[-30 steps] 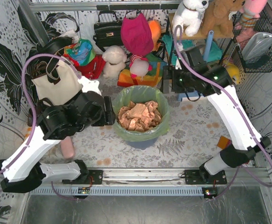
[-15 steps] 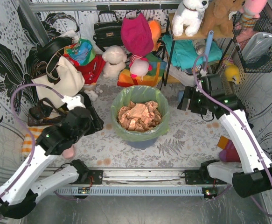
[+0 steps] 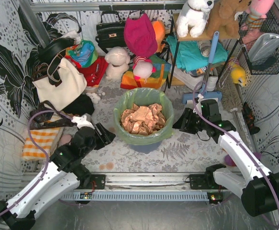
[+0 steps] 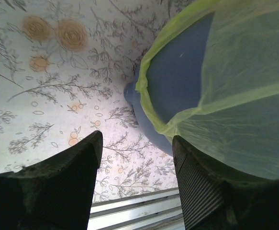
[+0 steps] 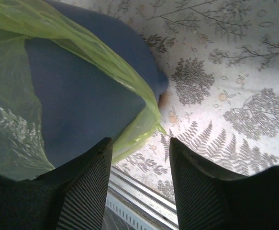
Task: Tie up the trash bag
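The trash bag [image 3: 144, 116], thin light-green plastic with crumpled brown paper inside, lines a round blue-grey bin [image 3: 146, 143] at the table's middle, its rim folded down over the bin's outside. My left gripper [image 3: 106, 135] sits low at the bin's left side, open; in the left wrist view the bag [image 4: 244, 91] and bin [image 4: 177, 81] lie just beyond the right finger, with nothing in the left gripper [image 4: 137, 158]. My right gripper [image 3: 180, 123] is low at the bin's right side, open and empty [image 5: 140, 158], with the bag's folded edge [image 5: 134, 129] just past its left finger.
A cream tote bag [image 3: 58, 86] and a striped cloth [image 3: 39, 143] lie at the left. Plush toys [image 3: 117, 62], a black handbag [image 3: 110, 31] and a shelf rack [image 3: 196, 52] crowd the back. A metal rail [image 3: 144, 181] runs along the near edge.
Both arms have dropped from above the bin's rim to low beside it. The left swung toward the near edge. The right came in from the back right.
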{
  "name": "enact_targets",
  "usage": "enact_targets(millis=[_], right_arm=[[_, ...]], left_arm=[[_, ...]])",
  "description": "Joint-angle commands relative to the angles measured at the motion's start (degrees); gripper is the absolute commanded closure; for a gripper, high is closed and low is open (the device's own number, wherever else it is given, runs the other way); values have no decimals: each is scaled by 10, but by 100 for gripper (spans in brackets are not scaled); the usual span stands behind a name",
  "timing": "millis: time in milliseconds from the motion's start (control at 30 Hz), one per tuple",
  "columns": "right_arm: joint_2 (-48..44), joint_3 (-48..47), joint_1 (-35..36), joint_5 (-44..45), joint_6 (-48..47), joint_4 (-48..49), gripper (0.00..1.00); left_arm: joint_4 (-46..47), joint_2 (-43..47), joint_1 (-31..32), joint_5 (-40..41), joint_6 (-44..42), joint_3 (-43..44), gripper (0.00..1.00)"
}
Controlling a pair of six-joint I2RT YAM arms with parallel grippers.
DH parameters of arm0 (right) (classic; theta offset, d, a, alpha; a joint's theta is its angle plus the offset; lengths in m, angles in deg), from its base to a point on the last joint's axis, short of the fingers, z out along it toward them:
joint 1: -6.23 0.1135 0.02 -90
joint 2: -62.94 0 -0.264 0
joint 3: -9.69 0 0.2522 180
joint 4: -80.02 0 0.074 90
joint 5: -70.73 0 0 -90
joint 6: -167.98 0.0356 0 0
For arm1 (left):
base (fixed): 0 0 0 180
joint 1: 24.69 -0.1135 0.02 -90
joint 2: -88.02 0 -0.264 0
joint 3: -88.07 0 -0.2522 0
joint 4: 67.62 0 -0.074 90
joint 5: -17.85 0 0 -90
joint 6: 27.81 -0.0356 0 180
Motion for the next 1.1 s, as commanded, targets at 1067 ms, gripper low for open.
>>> enact_targets(millis=[1067], right_arm=[[26, 21, -3, -32, -6, 22, 52]], left_arm=[[425, -146, -152, -248, -44, -199, 35]])
